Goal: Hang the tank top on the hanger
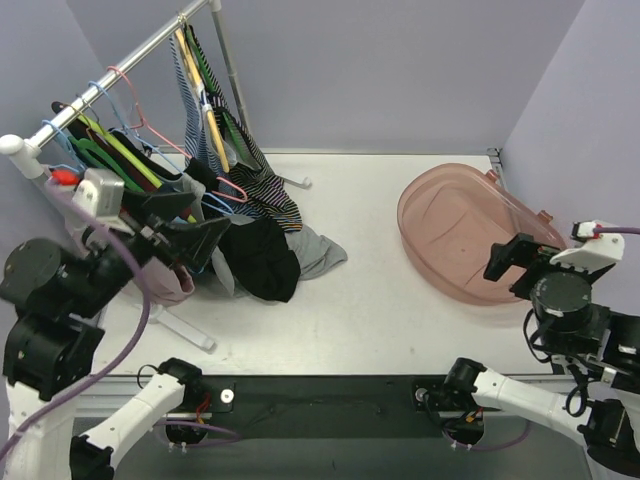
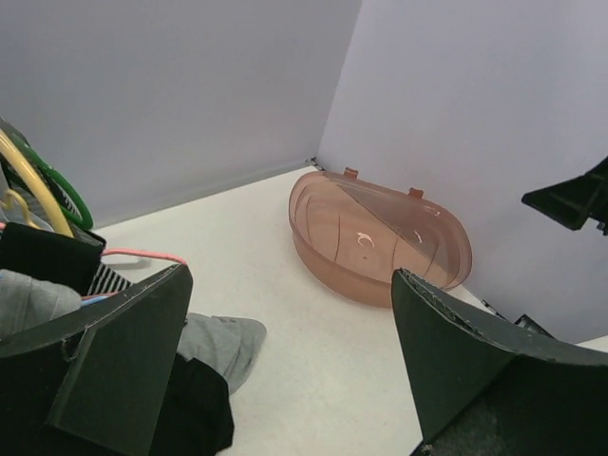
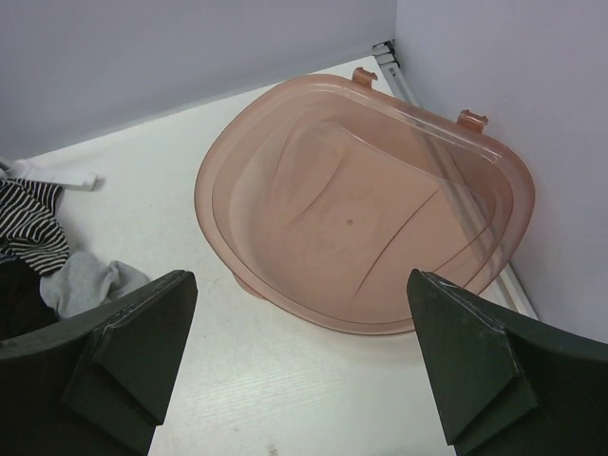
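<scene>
Clearance at the rack (image 1: 130, 62), with both grippers empty.

Left gripper (image 1: 210, 212) hovers at the rack's near end, jaws spread wide and holding nothing, just beside the black cloth (image 1: 262, 262). Right gripper (image 3: 301, 285) is likewise released and empty, well away from the rack over the pink tub (image 3: 361, 199). The tank top (image 1: 262, 190) hangs from the rack's far end, its hem slumped on the table (image 1: 400, 320) below the rack. A green curve beside the yellow hanger (image 2: 38, 190) there is probably the hanger (image 2: 66, 185), though the view is too cluttered to confirm both straps sit on it. On that reading, the sound move is to draw the left arm straight back from the rack with its fingers lifted clear of cloth. Check the straps before any regrasp.
</scene>
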Robot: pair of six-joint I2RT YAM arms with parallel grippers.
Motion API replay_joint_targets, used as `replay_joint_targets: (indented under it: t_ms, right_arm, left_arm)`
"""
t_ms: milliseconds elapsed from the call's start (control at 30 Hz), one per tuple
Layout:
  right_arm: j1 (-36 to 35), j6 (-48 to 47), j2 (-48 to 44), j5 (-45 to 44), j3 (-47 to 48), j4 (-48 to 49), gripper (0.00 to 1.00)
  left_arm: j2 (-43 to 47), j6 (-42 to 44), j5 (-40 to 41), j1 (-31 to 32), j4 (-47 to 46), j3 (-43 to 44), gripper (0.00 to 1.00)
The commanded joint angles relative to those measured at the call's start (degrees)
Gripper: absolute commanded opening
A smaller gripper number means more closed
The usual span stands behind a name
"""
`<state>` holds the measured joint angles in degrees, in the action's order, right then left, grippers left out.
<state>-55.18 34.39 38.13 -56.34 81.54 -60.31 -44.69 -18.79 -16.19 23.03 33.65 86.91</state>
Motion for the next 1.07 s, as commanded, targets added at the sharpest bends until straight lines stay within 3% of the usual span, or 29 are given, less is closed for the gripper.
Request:
replay_joint_targets:
  t_ms: [0, 267, 600, 1033]
  right_arm:
    - [1.12, 2.34, -0.34, -5.01, 4.15, -5.94, 1.00]
    - [7.71, 0.33, 3.09, -1.15, 6.88, -9.74, 1.00]
    - [7.89, -5.46, 5.20, -3.25, 5.83, -8.16, 1.00]
    - [7.89, -11.80, 2.92, -7.21, 3.28, -4.46, 1.00]
  left_arm:
    - [6.52, 5.51, -0.43, -0.26, 3.17, -1.13, 0.97]
    - [10.58, 7.18, 2.12, -0.17, 6.87, -2.10, 0.97]
    - [11.99, 10.17, 9.41, -0.17, 8.54, -1.40, 0.97]
    - [10.94, 11.84, 9.68, -0.09, 9.42, -1.66, 0.97]
